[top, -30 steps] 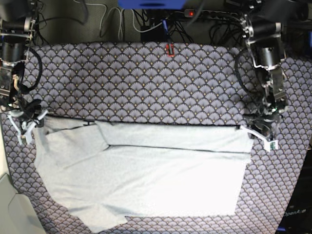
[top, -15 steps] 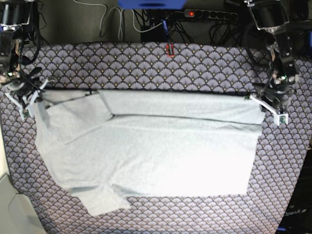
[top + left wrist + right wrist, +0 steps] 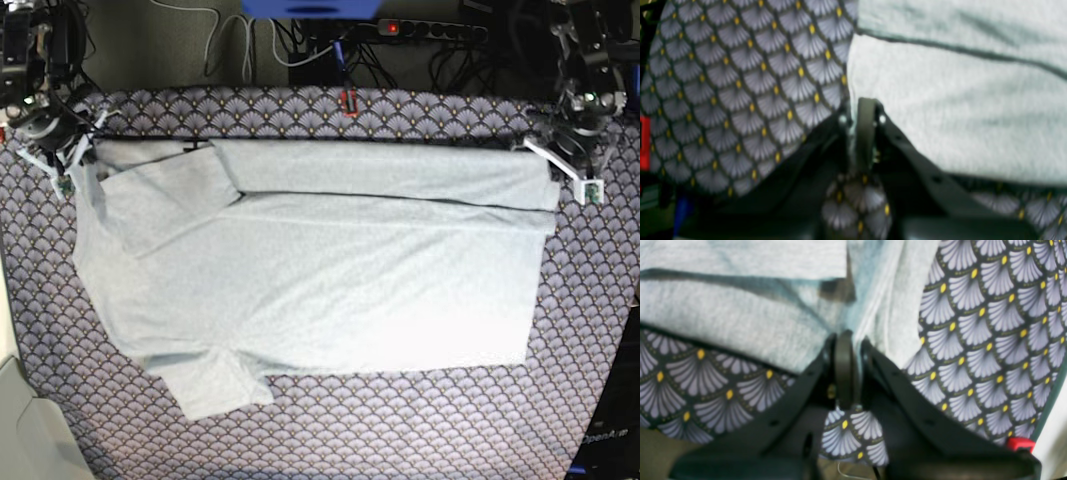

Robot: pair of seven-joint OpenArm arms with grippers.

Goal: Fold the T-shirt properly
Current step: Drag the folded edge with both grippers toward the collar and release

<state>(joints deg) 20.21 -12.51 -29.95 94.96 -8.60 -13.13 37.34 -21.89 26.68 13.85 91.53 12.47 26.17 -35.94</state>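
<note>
The pale grey T-shirt [image 3: 320, 270] lies spread on the tablecloth, plain side up. A narrow band is folded over along its far edge. One sleeve is folded onto the body at far left, and another sleeve sticks out at near left. My left gripper [image 3: 540, 152] holds the far right corner. In the left wrist view the left gripper [image 3: 855, 115] is shut on the T-shirt [image 3: 957, 110] at its edge. My right gripper [image 3: 75, 155] holds the far left corner. In the right wrist view the right gripper [image 3: 853, 340] is shut on bunched cloth of the T-shirt [image 3: 740, 320].
The purple-grey fan-patterned tablecloth [image 3: 330, 430] covers the table. A small red object [image 3: 349, 101] lies at the far edge, with cables and a power strip [image 3: 430, 30] behind it. A pale surface [image 3: 20, 420] borders the near left corner.
Both grippers have moved toward the table's far edge, dragging the T-shirt's far edge with them. The whole shirt has slid farther away and lies more stretched out.
</note>
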